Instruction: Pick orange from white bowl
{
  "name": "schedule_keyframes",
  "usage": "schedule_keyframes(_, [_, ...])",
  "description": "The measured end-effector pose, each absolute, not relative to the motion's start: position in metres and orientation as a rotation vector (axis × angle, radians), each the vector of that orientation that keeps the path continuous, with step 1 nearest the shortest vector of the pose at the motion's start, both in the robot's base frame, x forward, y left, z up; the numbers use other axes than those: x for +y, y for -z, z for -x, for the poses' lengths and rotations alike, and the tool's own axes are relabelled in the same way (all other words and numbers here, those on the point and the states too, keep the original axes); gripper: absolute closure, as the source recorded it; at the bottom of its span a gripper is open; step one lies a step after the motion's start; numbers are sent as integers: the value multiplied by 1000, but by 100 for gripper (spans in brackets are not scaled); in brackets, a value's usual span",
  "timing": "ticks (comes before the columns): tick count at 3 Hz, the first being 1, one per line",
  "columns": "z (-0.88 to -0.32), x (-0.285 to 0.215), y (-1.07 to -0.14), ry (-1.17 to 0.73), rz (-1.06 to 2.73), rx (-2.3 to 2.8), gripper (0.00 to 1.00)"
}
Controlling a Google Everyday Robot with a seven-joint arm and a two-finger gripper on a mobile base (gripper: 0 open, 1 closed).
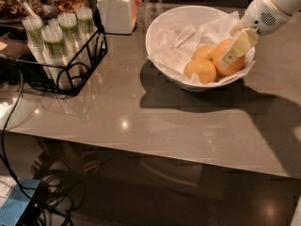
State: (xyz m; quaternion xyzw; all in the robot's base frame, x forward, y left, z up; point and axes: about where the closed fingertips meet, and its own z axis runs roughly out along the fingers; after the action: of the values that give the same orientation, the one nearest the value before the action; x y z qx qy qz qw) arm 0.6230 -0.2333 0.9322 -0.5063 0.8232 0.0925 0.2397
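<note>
Grey glossy table bears white bowl; gripper at orange.

Grey-brown glossy table filled most of view; near edge ran left to right across lower half. Small bright light spots reflected on top, left of centre. Broad dark shadow lay on top at right. Below edge: dark glossy floor, dim reflections in it. Black cables tangled on floor at lower left, beside blue box. One cable ran up over table's left side. Far side dark; walls not discernible. At far right, gripper hung above table.
</note>
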Motion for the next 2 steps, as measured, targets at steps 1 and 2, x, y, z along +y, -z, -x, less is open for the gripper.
schedule_keyframes(1, [-623, -233, -931, -255, 1387, 2253, 27])
schedule_keyframes(2, [-623, -231, -925, -279, 1396, 2257, 21])
